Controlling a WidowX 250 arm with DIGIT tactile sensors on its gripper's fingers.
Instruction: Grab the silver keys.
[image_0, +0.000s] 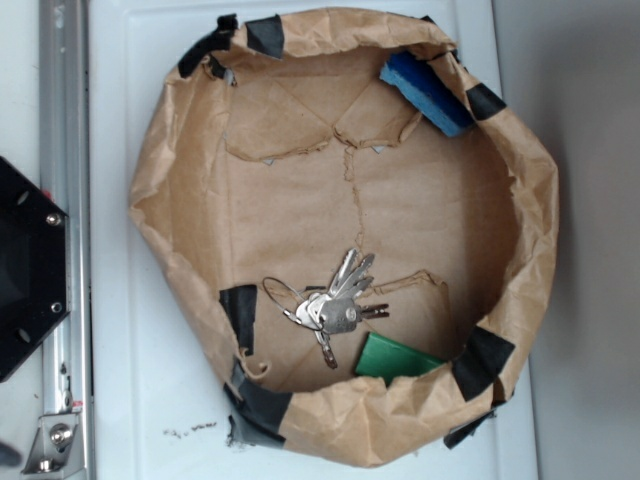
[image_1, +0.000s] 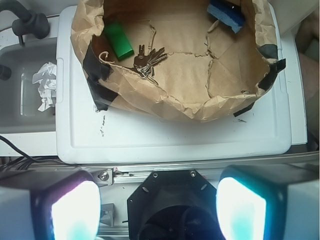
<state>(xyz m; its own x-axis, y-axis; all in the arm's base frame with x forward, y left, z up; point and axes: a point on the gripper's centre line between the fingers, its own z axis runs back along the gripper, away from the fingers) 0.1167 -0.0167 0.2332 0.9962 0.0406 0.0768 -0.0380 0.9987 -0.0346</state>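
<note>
The silver keys (image_0: 338, 302) lie fanned on the floor of a brown paper bowl (image_0: 160, 160), joined to a thin wire ring, just left of a flat green block (image_0: 395, 359). In the wrist view the silver keys (image_1: 146, 62) appear small near the top, beside the green block (image_1: 118, 40). My gripper (image_1: 158, 210) is open, its two pale pads wide apart at the bottom of the wrist view, far back from the bowl over the robot's black base. Nothing sits between the fingers. The gripper does not show in the exterior view.
A blue block (image_0: 427, 93) leans on the bowl's far wall. The paper bowl (image_1: 165, 107), patched with black tape, rests on a white lid (image_1: 175, 137). A metal rail (image_0: 62, 230) and black robot base (image_0: 25, 270) stand left. Crumpled paper (image_1: 46, 86) lies in a grey sink.
</note>
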